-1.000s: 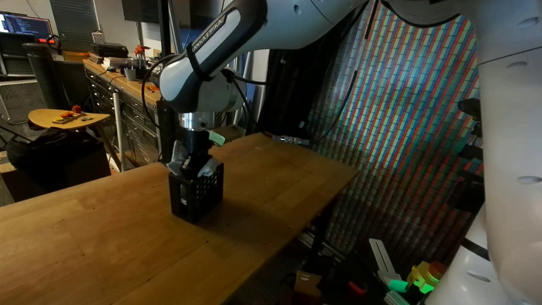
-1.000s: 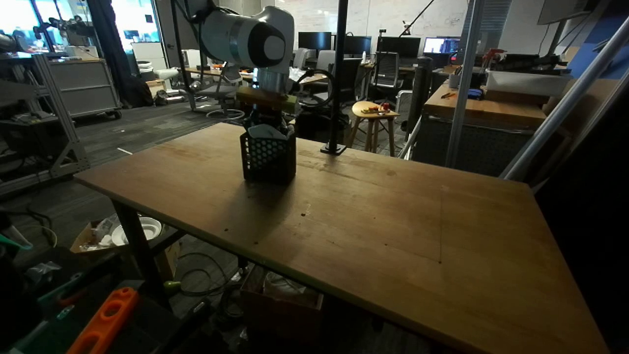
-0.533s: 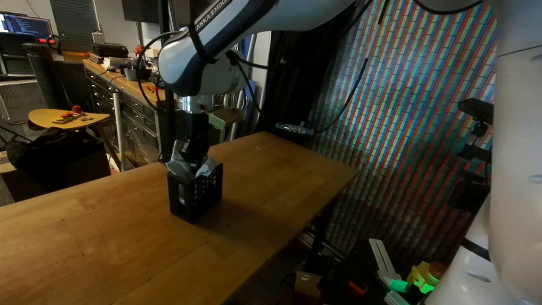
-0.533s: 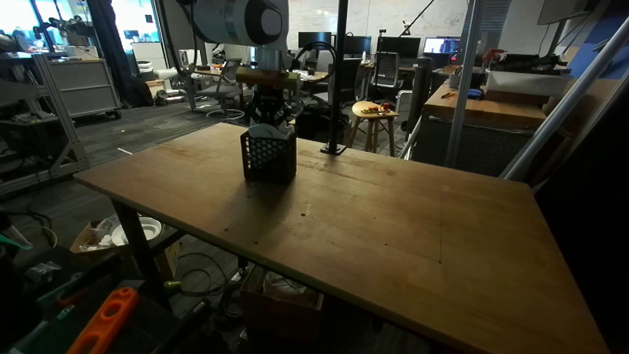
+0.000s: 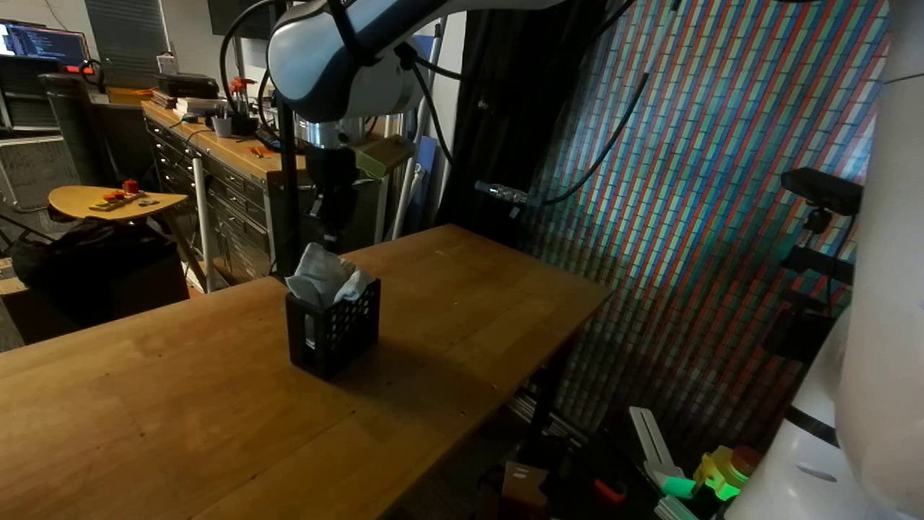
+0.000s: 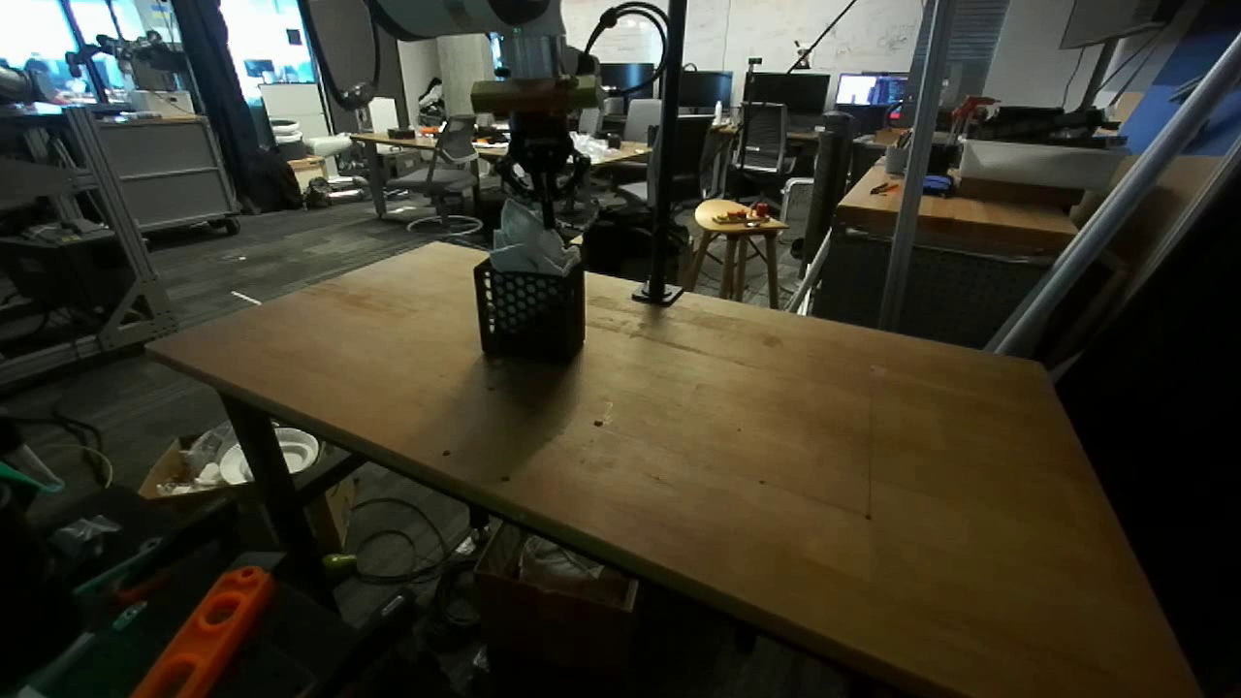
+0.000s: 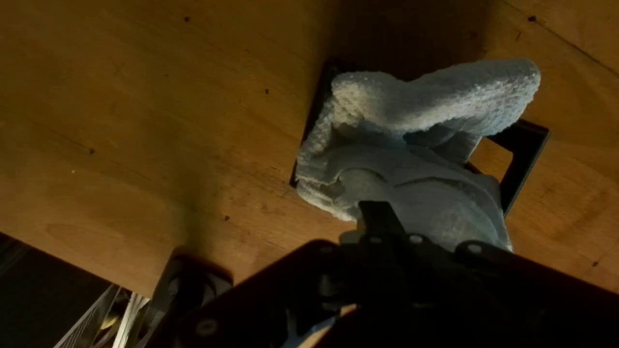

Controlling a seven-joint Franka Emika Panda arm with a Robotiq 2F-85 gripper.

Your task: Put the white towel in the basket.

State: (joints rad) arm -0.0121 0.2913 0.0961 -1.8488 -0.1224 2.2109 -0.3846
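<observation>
1. Gripper (image 6: 549,218) had risen since the frame half a second back: it was down at the mouth of the basket (image 5: 339,339), then stood above it, arm (image 5: 317,65) higher too; basket hadn't visibly shifted on the table (image 5: 180,404)
2. White towel (image 7: 406,162) sat bunched in the basket, folds sticking out past the rim in all three views; in an exterior view more of its peak (image 6: 521,237) showed than before
3. Fingers were together, pointing down, near the towel; couldn't tell whether the tips touched it
4. Wrist view alone looked into the folds: ribbed weave, a shadowed hollow, and a cut-out in the basket wall with table wood through it; towel hid most of the basket there
5. Both exterior views gave what wrist didn't: basket upright on the table, perforated side
6. Background split: in an exterior view a striped panel (image 5: 707,180) stood past the table; in an exterior view an orange holed bar (image 6: 202,642) lay in the foreground
</observation>
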